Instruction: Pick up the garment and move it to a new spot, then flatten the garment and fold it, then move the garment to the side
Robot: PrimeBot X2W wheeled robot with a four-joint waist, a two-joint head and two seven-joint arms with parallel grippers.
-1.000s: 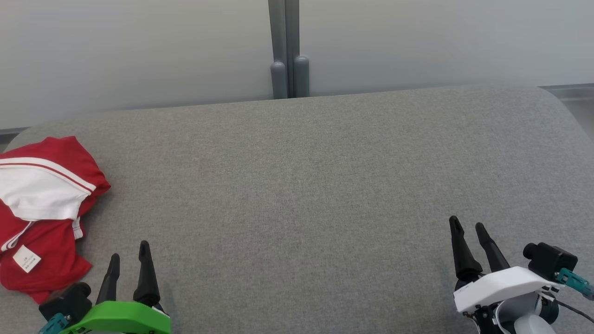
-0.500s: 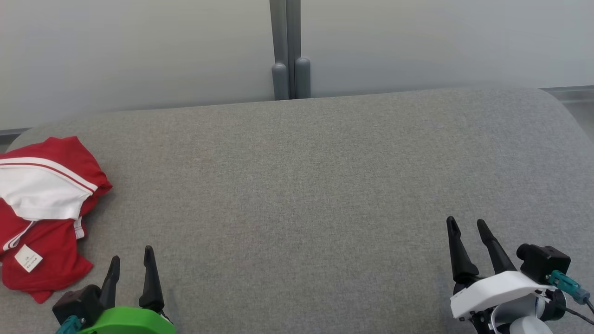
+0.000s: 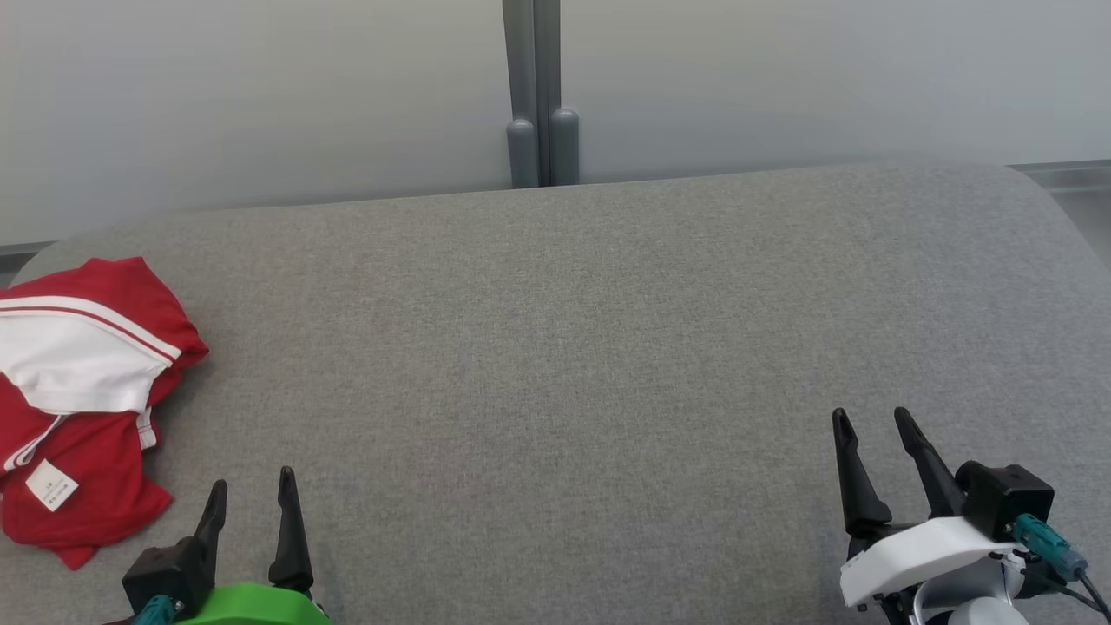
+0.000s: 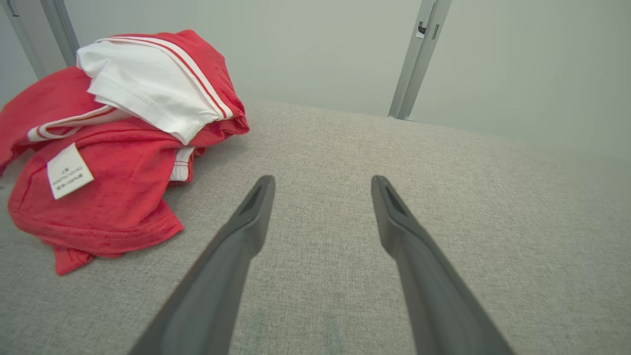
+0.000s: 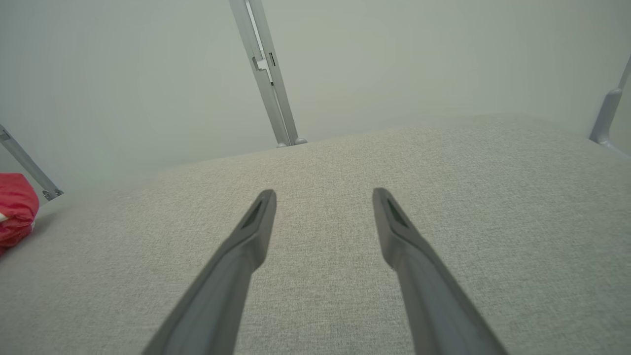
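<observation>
A crumpled red and white garment with a small white label lies at the far left edge of the grey cushioned surface. In the left wrist view the garment sits up and to the left of the fingers. My left gripper hovers open just right of the garment's near corner, apart from it, nothing between its fingers. My right gripper stands open over bare fabric at the lower right. The right wrist view catches a red edge of the garment at its far left.
A grey post rises behind the surface's far edge against a pale wall. The surface's rounded corners fall off at the far left and far right. Bare grey fabric stretches between the two grippers.
Both grippers have drawn back a little toward the bottom of the head view, the left one shifting slightly right. The garment has not moved. Both stay open.
</observation>
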